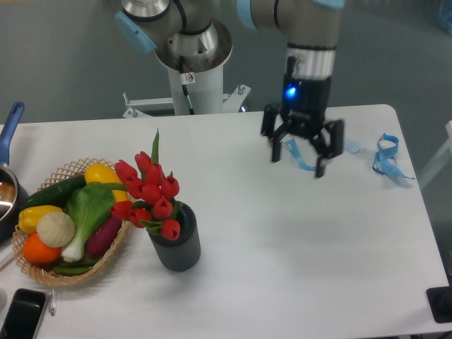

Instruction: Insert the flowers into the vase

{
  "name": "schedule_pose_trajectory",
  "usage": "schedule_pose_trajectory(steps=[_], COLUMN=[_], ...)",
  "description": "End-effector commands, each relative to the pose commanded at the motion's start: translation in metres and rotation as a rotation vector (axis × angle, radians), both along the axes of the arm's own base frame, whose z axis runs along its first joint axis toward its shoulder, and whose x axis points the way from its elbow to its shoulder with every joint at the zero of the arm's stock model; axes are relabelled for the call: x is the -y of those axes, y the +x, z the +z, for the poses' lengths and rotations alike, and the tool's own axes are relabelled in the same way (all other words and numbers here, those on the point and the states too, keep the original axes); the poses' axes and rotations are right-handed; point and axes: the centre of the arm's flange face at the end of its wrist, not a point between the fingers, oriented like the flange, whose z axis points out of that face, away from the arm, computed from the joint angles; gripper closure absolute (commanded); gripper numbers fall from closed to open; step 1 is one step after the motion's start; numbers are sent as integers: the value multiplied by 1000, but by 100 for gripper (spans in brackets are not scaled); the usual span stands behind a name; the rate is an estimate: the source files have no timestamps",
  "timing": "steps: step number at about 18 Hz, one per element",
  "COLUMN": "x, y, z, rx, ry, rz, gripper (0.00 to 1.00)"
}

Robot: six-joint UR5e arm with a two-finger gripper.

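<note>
The flowers stood in the vase as the gripper hung well apart, jaws released; a clean retreat looked best.

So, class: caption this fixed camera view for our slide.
Red flowers stand in the grey vase; the open gripper hovers apart.

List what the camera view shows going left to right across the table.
Pot with blue handle → wicker basket of vegetables → flowers in the vase → open tool → small pale object → blue ribbon.
</note>
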Motion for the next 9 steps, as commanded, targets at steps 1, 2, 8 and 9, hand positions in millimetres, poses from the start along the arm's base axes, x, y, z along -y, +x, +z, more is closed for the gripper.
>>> schedule_pose_trajectory(steps=[1,2,8,9], x=[3,13,56,57], y=[-1,-4,-8,-7], z=[9,20,36,34], rx=[10,14,26,29], ry=[-27,-60,-194,-193], rz=[-28,-43,-115,-115], gripper=[0,0,0,0])
